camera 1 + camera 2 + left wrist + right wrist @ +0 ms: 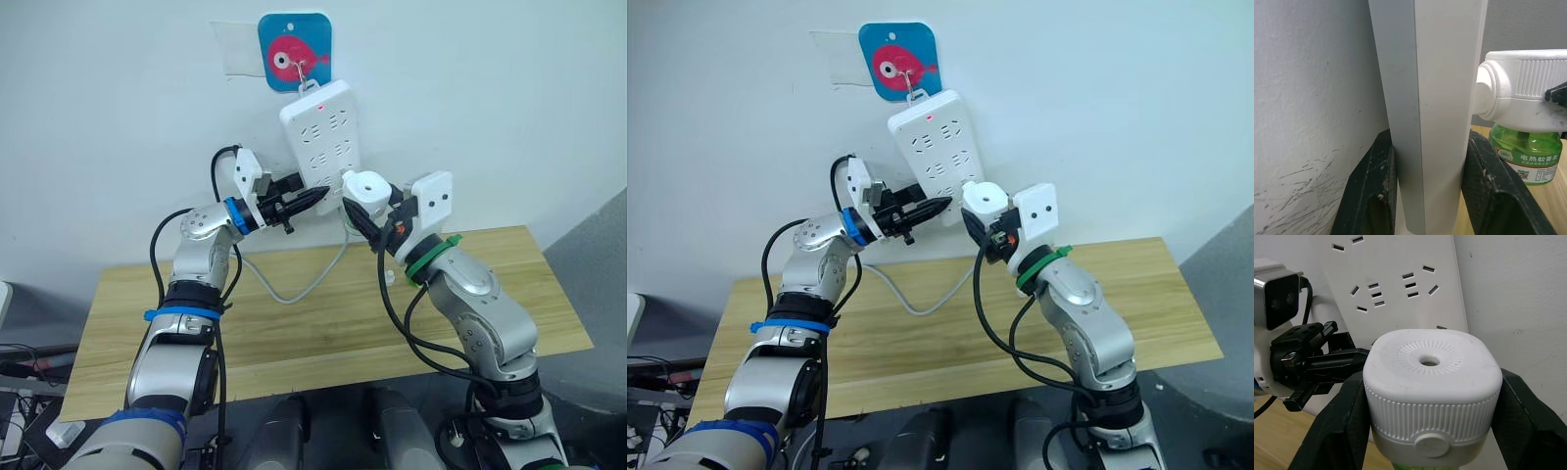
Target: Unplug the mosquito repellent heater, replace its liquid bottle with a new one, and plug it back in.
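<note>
At centre frame, the right gripper [1430,431] has its jaws clamped on the mosquito repellent heater [369,186]. The left gripper [1427,196] jaws pinch the power strip [323,127] edge beside it, above the worktop [294,333].

Power strip [321,132] hangs on the wall [118,117] behind the table [294,323], under a sticker [294,51]. Left gripper [315,199] grips the strip's lower end from the left, jaws on both edges. Right gripper [1430,396] has the heater [1431,382] between its jaws at the strip's lower right, bottle [1528,156] beneath. Cable [294,289] drops from strip to table.
</note>
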